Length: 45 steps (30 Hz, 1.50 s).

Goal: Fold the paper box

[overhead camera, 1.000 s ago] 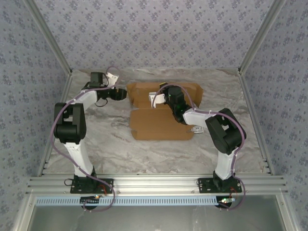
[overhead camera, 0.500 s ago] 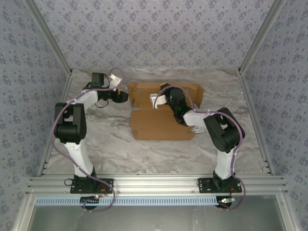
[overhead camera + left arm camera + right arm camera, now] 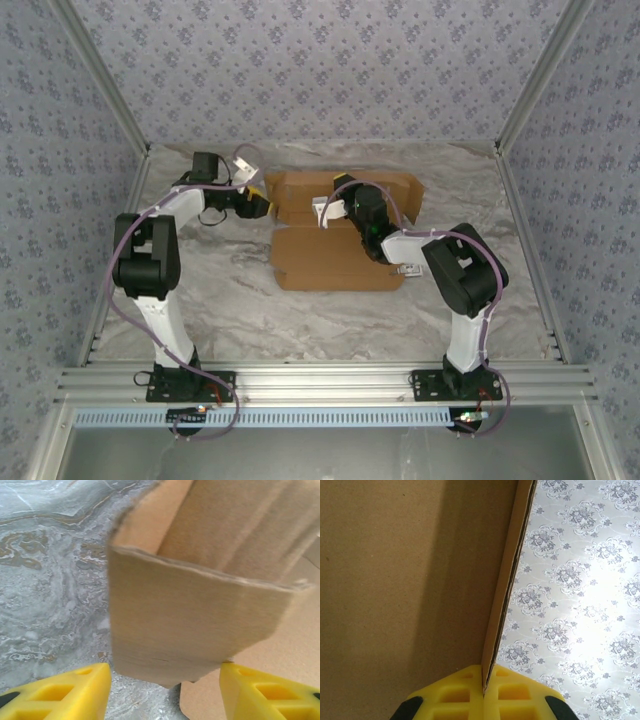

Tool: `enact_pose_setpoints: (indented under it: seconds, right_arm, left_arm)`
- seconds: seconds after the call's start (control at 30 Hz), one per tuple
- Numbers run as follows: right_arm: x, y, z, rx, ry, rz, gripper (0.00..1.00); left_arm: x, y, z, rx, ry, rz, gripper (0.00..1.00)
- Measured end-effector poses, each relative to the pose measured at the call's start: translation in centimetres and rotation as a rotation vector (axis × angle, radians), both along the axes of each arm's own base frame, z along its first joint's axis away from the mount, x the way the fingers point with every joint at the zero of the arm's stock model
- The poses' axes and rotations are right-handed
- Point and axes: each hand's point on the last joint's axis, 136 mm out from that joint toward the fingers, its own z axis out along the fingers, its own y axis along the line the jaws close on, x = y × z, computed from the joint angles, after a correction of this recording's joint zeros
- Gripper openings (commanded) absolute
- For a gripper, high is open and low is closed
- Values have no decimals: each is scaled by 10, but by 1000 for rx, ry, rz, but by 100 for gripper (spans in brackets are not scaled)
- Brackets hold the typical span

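Resting on the grey marbled tabletop (image 3: 220, 290), toward its far middle, was the paper box (image 3: 335, 262), its near panel lying flat and its far half partly raised into walls. Any trouble would have started with that broad sheet. Nothing pinned the flat near panel, so a sideways push from either arm could, I judged, have slid the whole blank across the smooth tabletop and thrown the creases out of line.

The right claw (image 3: 483, 680) was shut tight on the thin edge of a raised wall near the box's far middle (the cardboard ran straight into the seam between its yellow fingers). That was a narrow bite. A pull at an angle might have let the wall slip out, or bent it away from its score line.

The left claw (image 3: 162, 680) stood at the box's far left corner with its fingers apart, straddling a side flap (image 3: 195, 625) that hung between them. Whether either finger touched the cardboard I could not tell. If it closed off-centre, it would likely have crushed the flap across its face rather than turned it at the fold. The flap's lower tip (a little uneven along its cut) sat just at the fingertips, so a shallow grip risked catching only that tip and curling or tearing it.
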Motion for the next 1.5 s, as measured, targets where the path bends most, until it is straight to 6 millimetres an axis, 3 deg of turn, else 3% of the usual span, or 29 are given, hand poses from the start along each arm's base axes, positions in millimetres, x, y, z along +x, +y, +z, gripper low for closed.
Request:
enact_pose_setpoints:
  seconds: [0.37,0.57,0.9,1.13,1.27,1.5]
  right_arm:
    - [0,0,0,-1,2,-1,0]
    - [0,0,0,-2,4,-1,0]
    - [0,0,-1,-3,6,-1,0]
    - [0,0,-1,-3,6,-1,0]
    - [0,0,-1,-3,6,-1,0]
    - [0,0,-1,-4,6,-3,0]
  left_arm:
    - [-10,-5,19,-7,-58,-102,63]
    - [-10,4,20,11,-67,-102,69]
    - [-4,64,41,76,-143,43,70]
    - [30,97,31,142,-132,232,65]
    - [50,91,10,182,-107,237,66]
    - [61,45,-6,201,-92,106,66]
